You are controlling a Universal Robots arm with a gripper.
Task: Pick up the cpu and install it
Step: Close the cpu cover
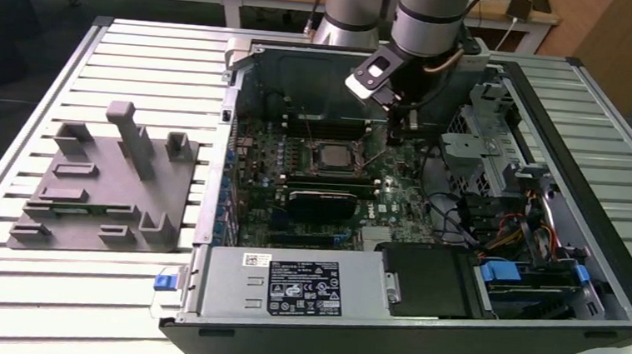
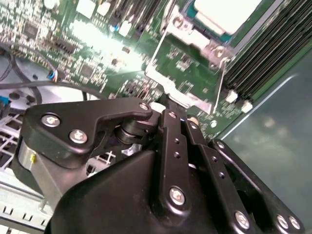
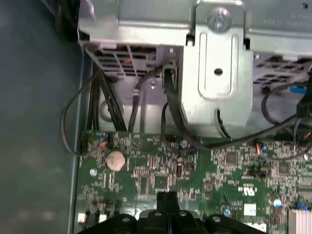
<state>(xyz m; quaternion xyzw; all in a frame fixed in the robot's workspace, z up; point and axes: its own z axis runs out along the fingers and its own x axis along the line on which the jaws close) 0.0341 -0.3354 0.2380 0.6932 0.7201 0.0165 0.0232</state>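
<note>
The cpu [image 1: 330, 155], a small square chip with a silvery top, lies flat in the motherboard socket inside the open computer case [image 1: 610, 273]. The second wrist view has the cpu [image 2: 225, 13] sitting beside the open metal socket frame [image 2: 181, 58]. My gripper [image 1: 395, 135] hangs just to the exterior view's right of the socket, low over the green board. Its black fingers [image 3: 168, 199] are pressed together with nothing between them. In the second wrist view the gripper [image 2: 167, 106] has its tips at the edge of the socket frame, near the thin lever [image 2: 222, 83].
A grey moulded tray [image 1: 104, 187] with upright posts sits on the slatted table on the exterior view's left. Within the case are a silver power supply [image 1: 275, 284], a black box [image 1: 431, 281], a metal drive cage [image 3: 214, 58] and loose black cables [image 3: 105, 102].
</note>
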